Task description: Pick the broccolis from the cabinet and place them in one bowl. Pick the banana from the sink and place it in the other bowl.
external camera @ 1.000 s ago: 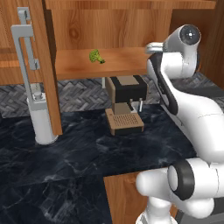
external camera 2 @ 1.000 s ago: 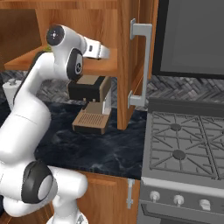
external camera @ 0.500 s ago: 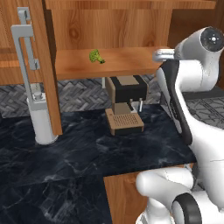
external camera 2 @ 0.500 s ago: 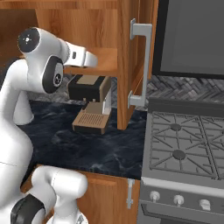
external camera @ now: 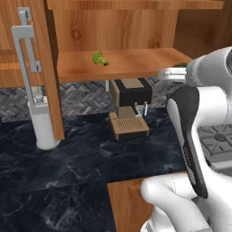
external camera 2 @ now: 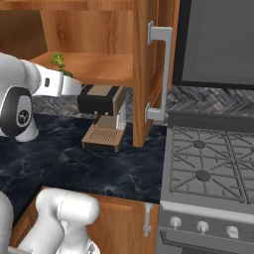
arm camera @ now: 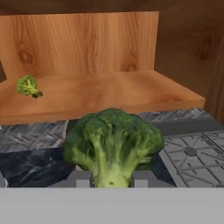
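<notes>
Hand [arm camera: 108, 181] grips one broccoli [arm camera: 112, 142] by its pale stalk, carried clear of the cabinet [arm camera: 100, 48] so it can go to a bowl. Its long axis runs stalk to crown, crown pointing away from the hand. A second broccoli [external camera: 99, 58] sits on the shelf [external camera: 131, 63], left of center.

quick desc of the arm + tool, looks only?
Glossy white rounded arm shells with dark grey joint bands and a round dark joint cap bearing small white markings. No loose cables visible. The tool has two small grey blocky fingertips.
</notes>
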### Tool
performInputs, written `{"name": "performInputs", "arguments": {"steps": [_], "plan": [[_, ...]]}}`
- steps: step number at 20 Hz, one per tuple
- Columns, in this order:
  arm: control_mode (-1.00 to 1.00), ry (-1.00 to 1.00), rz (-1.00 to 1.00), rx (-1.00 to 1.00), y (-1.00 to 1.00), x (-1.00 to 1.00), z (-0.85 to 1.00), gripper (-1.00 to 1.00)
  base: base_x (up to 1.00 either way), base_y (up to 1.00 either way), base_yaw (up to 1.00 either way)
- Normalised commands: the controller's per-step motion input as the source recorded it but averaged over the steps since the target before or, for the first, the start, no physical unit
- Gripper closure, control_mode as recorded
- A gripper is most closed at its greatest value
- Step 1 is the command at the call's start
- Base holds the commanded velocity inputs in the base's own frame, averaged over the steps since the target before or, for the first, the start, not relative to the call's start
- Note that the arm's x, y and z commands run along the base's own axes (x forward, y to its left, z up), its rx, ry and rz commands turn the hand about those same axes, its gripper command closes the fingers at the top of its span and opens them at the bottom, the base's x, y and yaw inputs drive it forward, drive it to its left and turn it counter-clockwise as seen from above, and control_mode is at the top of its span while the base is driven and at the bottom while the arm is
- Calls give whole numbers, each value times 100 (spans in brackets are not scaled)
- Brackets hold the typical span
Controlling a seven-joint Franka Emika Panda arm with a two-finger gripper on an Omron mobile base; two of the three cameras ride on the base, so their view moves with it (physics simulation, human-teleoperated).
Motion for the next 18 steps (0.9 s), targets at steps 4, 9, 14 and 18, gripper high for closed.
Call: {"name": "performInputs", "arguments": {"steps": [4,9,14,18], "plan": [[-100,0,7,6,13,-100,-8,100,0,0,0],[-100,0,8,5,10,-100,-10,100,0,0,0],[-100,3,7,1,12,-87,-14,100,0,0,0],[-100,2,1,0,12,-48,-6,100,0,0,0]]}}
